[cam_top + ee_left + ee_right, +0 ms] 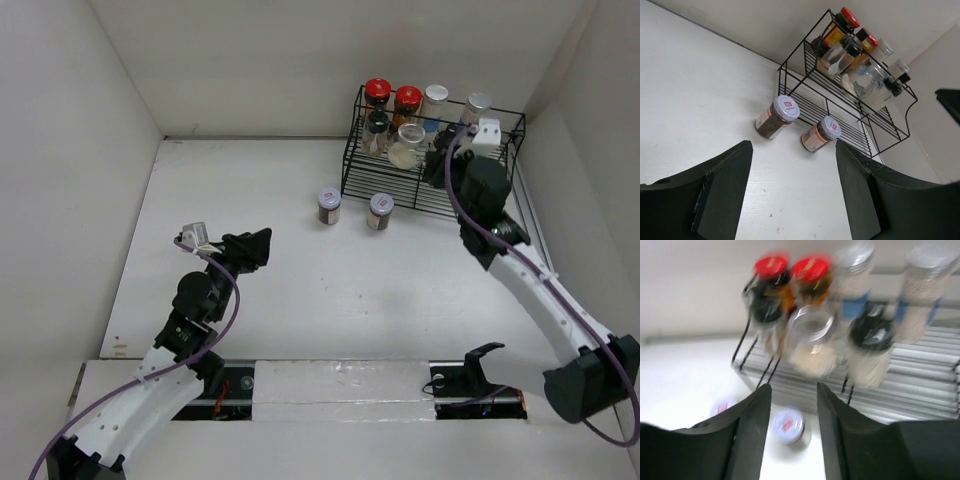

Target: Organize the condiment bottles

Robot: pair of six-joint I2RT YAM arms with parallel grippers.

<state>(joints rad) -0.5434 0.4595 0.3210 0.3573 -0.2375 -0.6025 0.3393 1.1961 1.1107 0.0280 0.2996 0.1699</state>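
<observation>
**Hazards.** Overhead view, 12 o'clock toward the far wall. Most of the condiment bottles (407, 145) stand packed in the black wire rack (410, 195) at 1 o'clock on the table (250, 180). Two spice jars (329, 206) stand loose on the table just off the rack's 8 o'clock corner, near each other but apart.

The right gripper (436, 160) hangs over the rack's front row, close to the black-capped cream bottle (870, 350) and the clear jar (812, 342). The likeliest fault here is a sideways brush that tips one of these into its neighbours. The bottles stand so close that one fall would probably knock over others. A finger could also snag a rack wire and drag the whole rack. The right wrist view is blurred, so fine clearances cannot be read there.

The loose jars are narrow, upright cylinders. A grasp closing off-centre or too high would likely tip one, and it could then roll. If both arms go for this pair, they could collide.

**Tools.** The left gripper (792, 146) sits at 9 o'clock above the table, well apart from the jars and aimed toward them. Its jaws are spread wide, holding and touching nothing. The right gripper's jaws are parted more narrowly, about one bottle's width. Nothing is clamped between them, and the white-lidded jar (787, 425) seen in the gap appears to stand on the table beyond them. No contact with bottle or wire is visible.
</observation>
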